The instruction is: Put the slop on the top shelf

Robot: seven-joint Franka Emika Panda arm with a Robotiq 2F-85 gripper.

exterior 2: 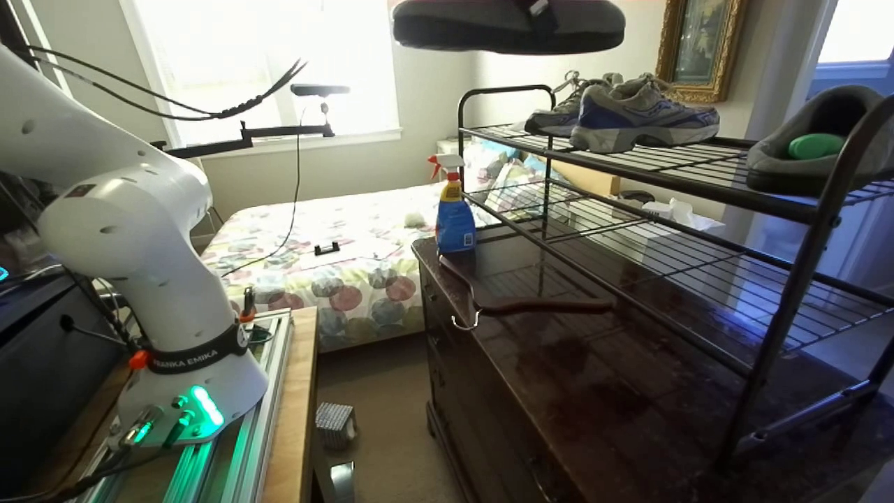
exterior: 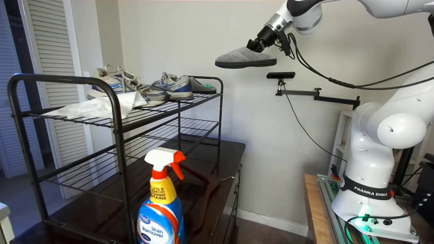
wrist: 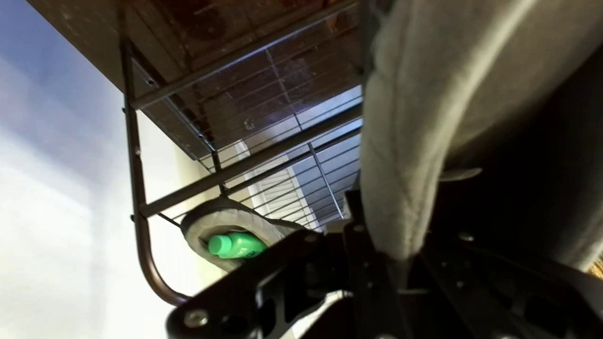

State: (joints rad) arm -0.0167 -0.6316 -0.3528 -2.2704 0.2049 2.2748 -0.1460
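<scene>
The slop [exterior: 242,59], a grey slipper with a dark flat sole, hangs in the air. It shows level in an exterior view, cut off at the top edge in an exterior view [exterior 2: 475,31], and large in the wrist view [wrist: 405,132]. My gripper [exterior: 259,46] is shut on its upper edge; in the wrist view the fingers [wrist: 391,235] pinch the fabric. The top shelf [exterior: 159,116] of the black rack also shows in an exterior view [exterior 2: 670,180] and in the wrist view [wrist: 254,160]. The slop is higher than this shelf and apart from it.
Another grey slipper [exterior 2: 765,168] with a green bottle [exterior 2: 816,147] in it stands at one shelf end. Sneakers [exterior 2: 642,119] and a white cloth [exterior: 98,105] lie on the shelf. A spray bottle [exterior: 161,217] and hanger [exterior 2: 545,305] are on the dresser [exterior 2: 559,398].
</scene>
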